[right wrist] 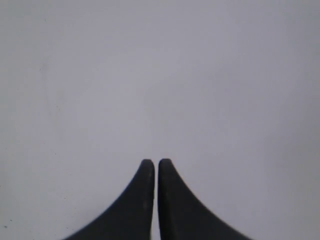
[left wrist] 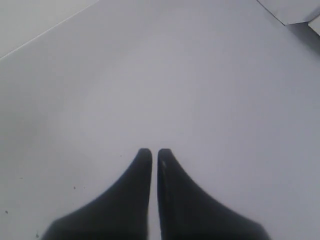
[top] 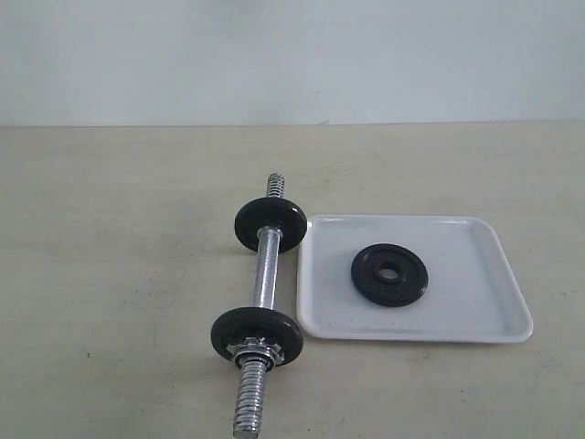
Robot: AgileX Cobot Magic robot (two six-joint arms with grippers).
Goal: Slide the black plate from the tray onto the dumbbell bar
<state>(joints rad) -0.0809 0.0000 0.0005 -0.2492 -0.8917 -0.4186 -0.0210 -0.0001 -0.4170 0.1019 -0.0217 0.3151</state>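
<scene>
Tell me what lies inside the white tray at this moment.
Only the black plate lies flat inside the tray, near its middle and clear of the rim. Tray floor shows through its central hole; the floor directly beneath the disc is covered.

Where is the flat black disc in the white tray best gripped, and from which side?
The flat round black iron weight disc lies flat in the shallow white square tray, so probably from above: one finger into its central hole, the other outside the raised rim.
</scene>
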